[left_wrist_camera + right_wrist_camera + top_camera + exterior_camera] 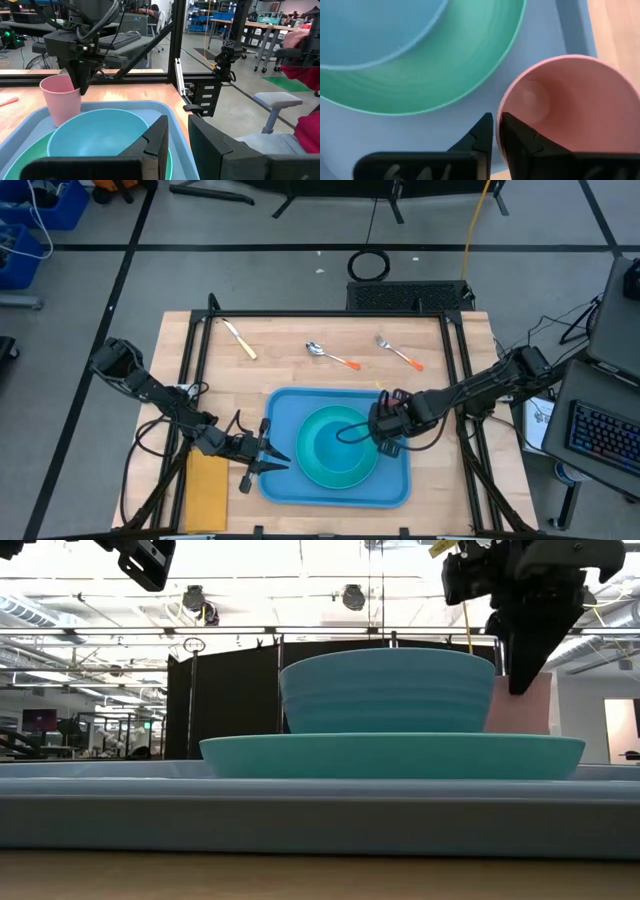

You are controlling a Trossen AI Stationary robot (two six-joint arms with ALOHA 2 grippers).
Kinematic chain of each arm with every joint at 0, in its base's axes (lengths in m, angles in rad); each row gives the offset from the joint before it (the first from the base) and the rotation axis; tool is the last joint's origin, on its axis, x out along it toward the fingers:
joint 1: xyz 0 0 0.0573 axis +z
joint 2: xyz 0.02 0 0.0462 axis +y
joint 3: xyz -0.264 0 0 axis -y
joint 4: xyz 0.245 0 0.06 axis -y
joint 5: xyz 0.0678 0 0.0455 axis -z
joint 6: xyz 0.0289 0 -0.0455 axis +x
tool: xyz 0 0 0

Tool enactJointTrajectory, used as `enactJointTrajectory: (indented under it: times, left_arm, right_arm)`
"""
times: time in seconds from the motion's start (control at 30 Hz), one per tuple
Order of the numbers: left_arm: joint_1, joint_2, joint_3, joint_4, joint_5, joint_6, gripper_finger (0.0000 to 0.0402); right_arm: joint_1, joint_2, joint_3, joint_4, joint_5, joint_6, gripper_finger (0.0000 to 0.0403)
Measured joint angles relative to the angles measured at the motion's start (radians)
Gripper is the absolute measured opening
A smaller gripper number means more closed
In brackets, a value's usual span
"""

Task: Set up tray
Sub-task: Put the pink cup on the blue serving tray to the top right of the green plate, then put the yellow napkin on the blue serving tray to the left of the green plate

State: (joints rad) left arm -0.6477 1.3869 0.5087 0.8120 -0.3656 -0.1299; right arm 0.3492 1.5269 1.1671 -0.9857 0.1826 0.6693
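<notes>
The blue tray (285, 405) lies at the table's near middle. On it sits a round teal plate (309, 467) carrying a light-blue bowl (335, 435). A pink cup (570, 105) stands on the tray's right part, beside the plate. My right gripper (385, 430) is above the cup and starting to open around its rim. My left gripper (268, 455) is open at the tray's left edge; its fingers (157, 145) are held well above the tray, pointing sideways. They do not touch the rim. My right gripper (495, 120) is letting go of the pink cup's rim (503, 106) on the side facing the plate, one finger inside the cup and one outside. It comes from above, pointing down (80, 75). The cup (60, 97) stays upright, its base down at the tray's floor.
A yellow-orange napkin (207, 490) lies left of the tray at the near edge. A knife (240, 340), a spoon (330, 355) and a fork (400, 352) lie in a row on bare wood at the far side. Black frame posts border the table.
</notes>
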Motion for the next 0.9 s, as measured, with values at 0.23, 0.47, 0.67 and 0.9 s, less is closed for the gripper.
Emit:
enactJointTrajectory:
  times: [0.23, 0.47, 0.67, 0.9]
  left_arm:
    - [0.0, 0.0, 0.0, 0.0, 0.0, -0.001, 0.0076]
    - [0.0, 0.0, 0.0, 0.0, 0.0, -0.001, 0.0076]
    - [0.0, 0.0, 0.0, 0.0, 0.0, -0.001, 0.0076]
    - [0.0, 0.0, 0.0, 0.0, 0.0, -0.001, 0.0076]
  right_arm:
    - [-0.002, 0.0, 0.0, 0.008, 0.004, 0.016, 0.0062]
    - [-0.002, 0.0, 0.0, 0.008, 0.024, 0.019, 0.0075]
    - [-0.002, 0.0, 0.0, 0.007, 0.025, 0.026, 0.009]
    - [-0.002, 0.0, 0.0, 0.004, 0.025, 0.027, 0.0101]
